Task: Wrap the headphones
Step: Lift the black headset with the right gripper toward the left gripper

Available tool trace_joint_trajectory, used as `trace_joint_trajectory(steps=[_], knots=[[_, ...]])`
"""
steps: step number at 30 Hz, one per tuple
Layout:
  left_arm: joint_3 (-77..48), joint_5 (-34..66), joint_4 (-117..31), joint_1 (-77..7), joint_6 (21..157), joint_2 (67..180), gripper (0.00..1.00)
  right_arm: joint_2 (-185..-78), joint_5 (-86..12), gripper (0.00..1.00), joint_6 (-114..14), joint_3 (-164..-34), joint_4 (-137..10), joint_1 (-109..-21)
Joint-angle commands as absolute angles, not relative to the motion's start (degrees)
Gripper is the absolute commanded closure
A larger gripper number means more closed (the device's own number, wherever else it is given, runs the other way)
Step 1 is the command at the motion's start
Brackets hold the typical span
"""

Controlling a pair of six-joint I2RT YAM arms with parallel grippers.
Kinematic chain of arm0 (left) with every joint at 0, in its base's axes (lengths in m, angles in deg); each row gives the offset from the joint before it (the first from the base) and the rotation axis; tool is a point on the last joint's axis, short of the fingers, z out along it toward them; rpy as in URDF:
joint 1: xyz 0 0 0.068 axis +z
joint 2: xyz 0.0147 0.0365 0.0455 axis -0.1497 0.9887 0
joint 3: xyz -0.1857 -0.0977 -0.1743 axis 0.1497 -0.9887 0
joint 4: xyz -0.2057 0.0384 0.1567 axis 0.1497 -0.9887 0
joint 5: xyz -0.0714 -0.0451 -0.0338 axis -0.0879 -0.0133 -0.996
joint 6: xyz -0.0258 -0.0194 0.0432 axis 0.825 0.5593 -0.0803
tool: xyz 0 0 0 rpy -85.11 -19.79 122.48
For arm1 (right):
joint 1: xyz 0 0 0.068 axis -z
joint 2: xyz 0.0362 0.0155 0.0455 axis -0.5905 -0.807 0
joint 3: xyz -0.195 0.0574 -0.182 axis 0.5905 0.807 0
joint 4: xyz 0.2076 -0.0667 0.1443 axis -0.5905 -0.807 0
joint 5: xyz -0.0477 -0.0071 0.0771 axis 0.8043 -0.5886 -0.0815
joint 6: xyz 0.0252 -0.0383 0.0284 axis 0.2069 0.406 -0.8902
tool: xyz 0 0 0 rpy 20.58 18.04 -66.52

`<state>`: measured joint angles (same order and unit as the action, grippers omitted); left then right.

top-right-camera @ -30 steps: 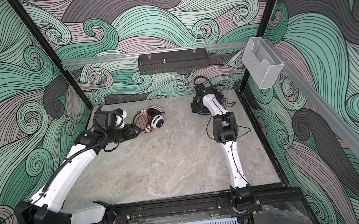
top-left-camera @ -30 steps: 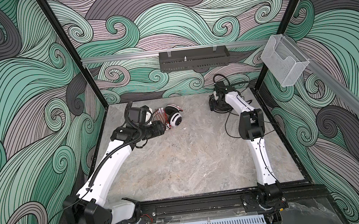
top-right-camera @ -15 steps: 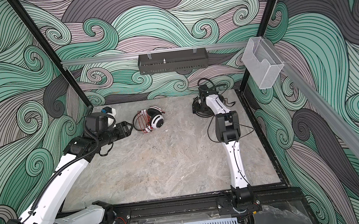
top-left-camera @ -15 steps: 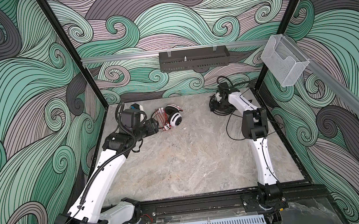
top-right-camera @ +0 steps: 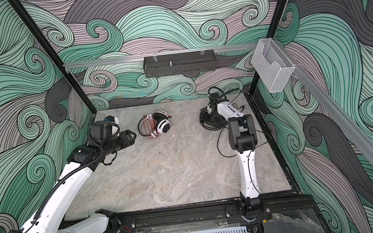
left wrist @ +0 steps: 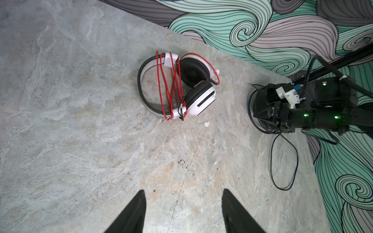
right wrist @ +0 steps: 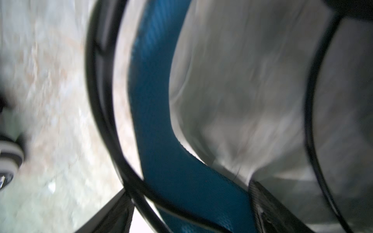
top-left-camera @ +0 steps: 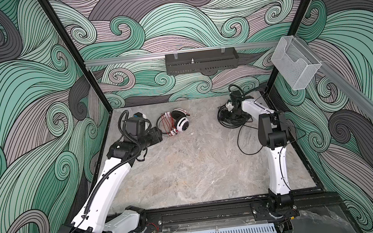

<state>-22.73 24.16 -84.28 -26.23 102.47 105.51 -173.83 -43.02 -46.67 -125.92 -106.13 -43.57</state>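
Two pairs lie toward the back of the tabletop point(top-left-camera: 186, 169). The left fingers point(left wrist: 131, 213) hang open and empty, short of the white headphones point(left wrist: 203, 98), whose red cord point(left wrist: 167, 88) is wound across the headband. Farther right, the right fingers point(right wrist: 268, 207) stand wide apart around the blue-lined band of the black headphones point(right wrist: 153, 121). I cannot tell if they press it. The black cord point(left wrist: 284, 189) trails loose.

Right wrist view smeared by blur; black headphones point(right wrist: 153, 121) cropped at every edge. In both top views right gripper point(top-left-camera: 232, 113) hides most of them.
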Motion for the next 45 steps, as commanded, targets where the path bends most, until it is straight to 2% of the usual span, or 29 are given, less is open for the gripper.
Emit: trace_joint_trajectory(steps=[1, 10, 17, 21, 28, 32, 36, 45], knots=[[-23.8, 23.8, -83.1, -25.6, 102.5, 104.4, 0.38, -168.5, -48.2, 0.13, -50.8, -117.5, -104.8, -47.3], [-30.4, 15.9, -83.6, -25.9, 103.9, 105.9, 0.38, -153.9, -56.3, 0.13, -64.3, -94.8, -95.5, -60.3], [-33.7, 13.1, -84.8, -27.9, 104.9, 108.3, 0.36, -147.6, -60.1, 0.12, -72.0, -92.1, -92.1, -67.3], [-35.1, 13.4, -84.0, -31.4, 106.8, 109.6, 0.29, -144.5, -56.2, 0.12, -64.1, -99.4, -99.5, -67.8], [-36.7, 12.5, -77.0, -39.4, 114.5, 115.4, 0.20, -136.2, -41.7, 0.13, -48.4, -106.2, -112.8, -67.9], [-33.3, 14.1, -74.0, -44.7, 120.7, 122.4, 0.20, -132.2, -34.4, 0.12, -41.7, -106.5, -117.4, -67.9], [-28.1, 18.0, -74.0, -50.2, 124.5, 130.1, 0.22, -128.6, -31.2, 0.12, -39.8, -103.4, -117.3, -67.7], [-20.0, 20.6, -75.7, -54.1, 133.8, 140.6, 0.28, -116.2, -26.2, 0.11, -35.7, -100.6, -115.1, -67.6]])
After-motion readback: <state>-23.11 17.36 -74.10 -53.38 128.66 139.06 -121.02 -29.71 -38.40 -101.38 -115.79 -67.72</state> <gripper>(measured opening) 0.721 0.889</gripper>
